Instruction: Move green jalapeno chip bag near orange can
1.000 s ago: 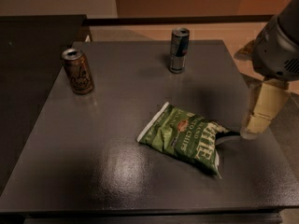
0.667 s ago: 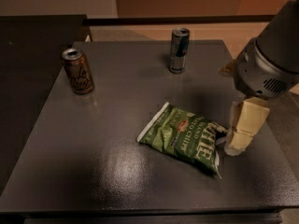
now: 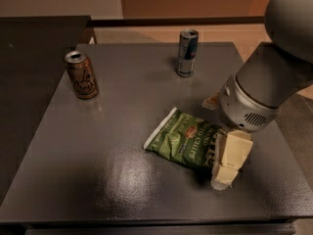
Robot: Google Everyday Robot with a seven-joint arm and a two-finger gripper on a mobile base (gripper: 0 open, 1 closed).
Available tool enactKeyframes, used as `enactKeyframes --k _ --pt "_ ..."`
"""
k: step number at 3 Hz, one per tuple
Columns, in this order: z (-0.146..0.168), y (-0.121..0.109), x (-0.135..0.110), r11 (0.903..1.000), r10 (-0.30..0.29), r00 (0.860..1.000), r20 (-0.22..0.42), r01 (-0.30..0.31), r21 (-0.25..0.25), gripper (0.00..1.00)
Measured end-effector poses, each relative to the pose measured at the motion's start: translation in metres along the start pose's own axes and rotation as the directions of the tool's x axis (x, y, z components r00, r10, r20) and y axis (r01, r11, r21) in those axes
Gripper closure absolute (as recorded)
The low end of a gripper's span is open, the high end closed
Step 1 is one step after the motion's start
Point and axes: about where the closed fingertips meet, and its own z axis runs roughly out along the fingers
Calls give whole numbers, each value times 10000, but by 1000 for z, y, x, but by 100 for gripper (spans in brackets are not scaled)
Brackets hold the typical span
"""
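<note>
The green jalapeno chip bag (image 3: 183,141) lies flat on the dark table (image 3: 112,175), right of centre. The orange can (image 3: 81,75) stands upright near the table's back left. My gripper (image 3: 226,170) hangs from the grey arm at the right and sits over the bag's right end, its cream fingers (image 3: 234,153) covering that edge of the bag.
A taller slim silver-and-blue can (image 3: 187,52) stands at the back centre of the table. A dark counter (image 3: 29,48) adjoins the table on the left. The table's front edge runs along the bottom of the view.
The arm has swung left and down from the table's right edge, and the gripper now overlaps the bag's right end. The bag and cans have not moved.
</note>
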Motion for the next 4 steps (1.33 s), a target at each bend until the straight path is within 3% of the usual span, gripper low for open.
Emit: enactKeyframes --k 1,2,4 --pt "11 7 -5 9999 14 10000 21 -14 142 18" --pt "14 10 -5 9975 24 9999 -168 -12 708 41" --pt "0 4 -23 9901 -242 9995 -183 265 1381 88"
